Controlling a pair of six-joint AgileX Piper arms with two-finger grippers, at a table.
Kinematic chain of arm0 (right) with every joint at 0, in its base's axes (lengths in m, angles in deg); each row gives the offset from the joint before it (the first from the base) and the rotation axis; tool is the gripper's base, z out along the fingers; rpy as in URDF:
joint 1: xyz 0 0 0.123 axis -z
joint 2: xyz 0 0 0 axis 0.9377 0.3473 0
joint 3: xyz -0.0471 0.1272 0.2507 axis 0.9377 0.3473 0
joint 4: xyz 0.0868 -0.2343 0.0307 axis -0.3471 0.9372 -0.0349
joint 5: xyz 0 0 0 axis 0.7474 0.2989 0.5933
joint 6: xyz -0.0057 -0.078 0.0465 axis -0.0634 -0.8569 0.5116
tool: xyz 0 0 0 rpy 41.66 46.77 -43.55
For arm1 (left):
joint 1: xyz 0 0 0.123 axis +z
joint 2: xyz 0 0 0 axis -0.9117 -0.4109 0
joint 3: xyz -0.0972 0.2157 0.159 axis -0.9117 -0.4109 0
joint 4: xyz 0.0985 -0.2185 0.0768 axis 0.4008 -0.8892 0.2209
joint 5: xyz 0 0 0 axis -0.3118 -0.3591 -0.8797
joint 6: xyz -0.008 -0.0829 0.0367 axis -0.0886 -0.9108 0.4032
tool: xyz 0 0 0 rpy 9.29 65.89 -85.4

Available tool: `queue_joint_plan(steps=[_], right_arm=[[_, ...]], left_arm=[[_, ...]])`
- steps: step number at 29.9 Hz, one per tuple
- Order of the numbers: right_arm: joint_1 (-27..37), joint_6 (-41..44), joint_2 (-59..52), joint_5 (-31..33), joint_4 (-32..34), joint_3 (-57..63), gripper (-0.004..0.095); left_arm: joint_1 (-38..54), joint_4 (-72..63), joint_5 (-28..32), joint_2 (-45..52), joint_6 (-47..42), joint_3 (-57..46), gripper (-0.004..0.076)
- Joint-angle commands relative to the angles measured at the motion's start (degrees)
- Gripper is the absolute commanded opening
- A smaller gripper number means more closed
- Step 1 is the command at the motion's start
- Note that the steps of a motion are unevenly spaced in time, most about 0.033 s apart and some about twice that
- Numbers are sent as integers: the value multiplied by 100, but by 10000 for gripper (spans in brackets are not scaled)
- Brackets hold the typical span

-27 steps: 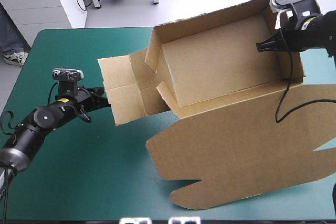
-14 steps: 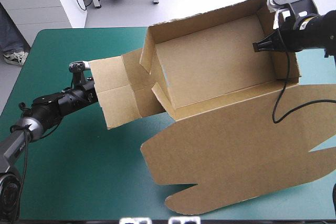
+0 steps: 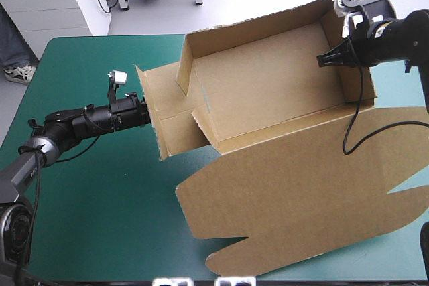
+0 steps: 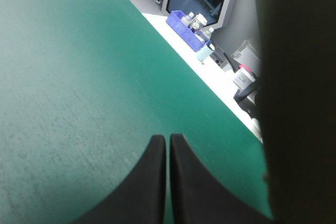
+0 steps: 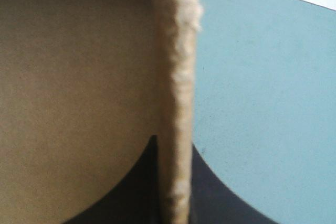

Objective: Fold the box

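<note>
- Your box [image 3: 268,92] sits on the far right part of the teal-green cover [image 3: 87,192], with walls raised round an open tray and the wide lid [image 3: 301,199] flat toward the near edge.
- Your right gripper [image 3: 325,59] is clamped on the tray's right wall [image 5: 176,77], one black finger inside and one outside (the wrist view shows the board's raw edge between them).
- Your left gripper [image 3: 149,117] has its fingers pressed together tip to tip. It sits right at the outer face of the left end flap [image 3: 164,108], which stands tilted up.
</note>
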Motion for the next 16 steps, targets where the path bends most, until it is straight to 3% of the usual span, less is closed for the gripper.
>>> queue_joint_plan(steps=[1,16], right_arm=[[43,8,-20,-79,-208,-161,-20],[33,-55,376,-419,-221,-161,-18]], left_arm=[[-68,-889,-772,208,-258,360,6],[-883,-889,-745,614,-367,886,6]])
